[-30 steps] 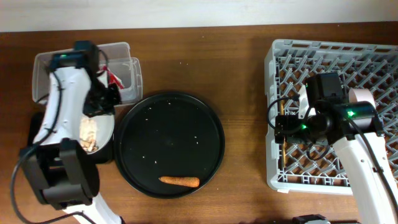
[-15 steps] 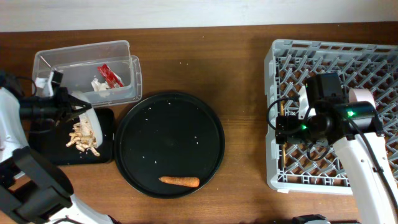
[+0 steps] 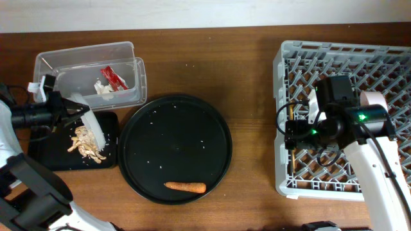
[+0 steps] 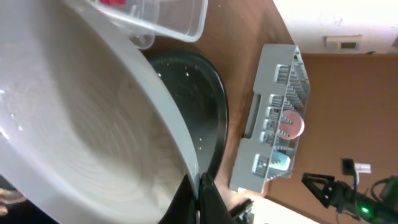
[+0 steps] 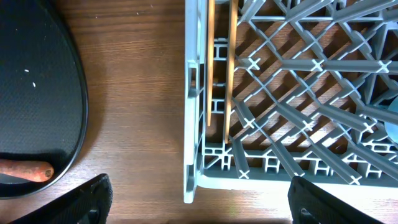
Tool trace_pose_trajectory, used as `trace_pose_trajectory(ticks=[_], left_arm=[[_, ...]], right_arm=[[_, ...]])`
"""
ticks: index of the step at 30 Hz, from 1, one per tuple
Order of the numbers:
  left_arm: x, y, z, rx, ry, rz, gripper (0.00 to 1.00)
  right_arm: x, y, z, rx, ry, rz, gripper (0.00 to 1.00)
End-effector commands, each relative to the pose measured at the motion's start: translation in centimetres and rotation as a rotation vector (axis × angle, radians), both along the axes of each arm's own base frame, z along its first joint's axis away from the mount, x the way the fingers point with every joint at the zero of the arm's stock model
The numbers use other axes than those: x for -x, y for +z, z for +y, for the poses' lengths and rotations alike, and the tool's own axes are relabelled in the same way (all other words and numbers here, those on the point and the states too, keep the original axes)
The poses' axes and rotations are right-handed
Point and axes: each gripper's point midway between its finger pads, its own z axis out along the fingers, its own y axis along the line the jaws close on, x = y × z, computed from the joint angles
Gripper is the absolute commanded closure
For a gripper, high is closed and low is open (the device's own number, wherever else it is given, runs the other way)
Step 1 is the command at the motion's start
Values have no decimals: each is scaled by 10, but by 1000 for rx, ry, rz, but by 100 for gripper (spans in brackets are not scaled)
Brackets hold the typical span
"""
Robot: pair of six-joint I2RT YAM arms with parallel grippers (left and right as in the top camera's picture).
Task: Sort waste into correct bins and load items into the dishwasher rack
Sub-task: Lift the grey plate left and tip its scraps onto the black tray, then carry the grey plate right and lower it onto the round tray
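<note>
My left gripper [image 3: 72, 110] is shut on the rim of the white bowl [image 3: 91, 122] and holds it tipped on edge over the shallow black tray [image 3: 45, 154]. The bowl fills the left half of the left wrist view [image 4: 81, 118], its rim pinched between the fingertips [image 4: 208, 199]. Pale beige food scraps [image 3: 87, 144] lie on the black tray. The clear tub [image 3: 77, 61] holds the red wrapper [image 3: 113, 77] and white tissue [image 3: 101, 88]. The carrot [image 3: 185, 187] lies on the round black tray [image 3: 174, 138]. My right gripper [image 3: 292, 136] is open and empty over the left edge of the dishwasher rack [image 3: 347, 58], above the chopsticks [image 5: 211, 68].
The rack also holds a pale round plate [image 3: 372, 98] and the light-blue cup [image 5: 393, 129]. The rack's left wall [image 5: 193, 124] stands between the chopsticks and bare wooden table [image 3: 250, 77]. The carrot's tip shows in the right wrist view [image 5: 25, 170].
My left arm has swung left away from the tub, tipping the bowl. The food scraps have dropped from the bowl onto the black tray. The right arm has not moved.
</note>
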Motion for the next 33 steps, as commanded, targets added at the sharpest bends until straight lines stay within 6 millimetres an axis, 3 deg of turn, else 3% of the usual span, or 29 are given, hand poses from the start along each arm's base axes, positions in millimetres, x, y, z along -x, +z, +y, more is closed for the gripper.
trace_pose_trajectory(ticks=[1,9,10,13,21,23,25,29,31,33], left_arm=[[-1,14,2,-16,3,-56,100],[4,18,0,11,21,-32,100],[3,25,-4,9,-34,-123,100],[2,14,6,-43,-1,-68,100],[14,26,-13,49,-39,-59,100],[17,32,-35,78,-84,-32,100],[19,41,-69,70,-185,-47,100],[21,45,-170,31,-502,-126,100],[22,30,-212,-66,-608,-98,100],[19,2,-241,-291,-655,-42,100]], right_arm=[[-2,2,-2,4,-9,-6,10],[-2,2,-2,5,-9,-3,10],[-1,2,-2,5,-9,-2,10],[-2,2,-2,5,-9,-5,10],[-2,2,-2,5,-8,-4,10],[-2,2,-2,5,-9,-5,10],[-2,2,-2,5,-9,-5,10],[-2,2,-2,5,-9,-5,10],[-2,2,-2,5,-9,-4,10],[-2,2,-2,5,-9,-4,10]])
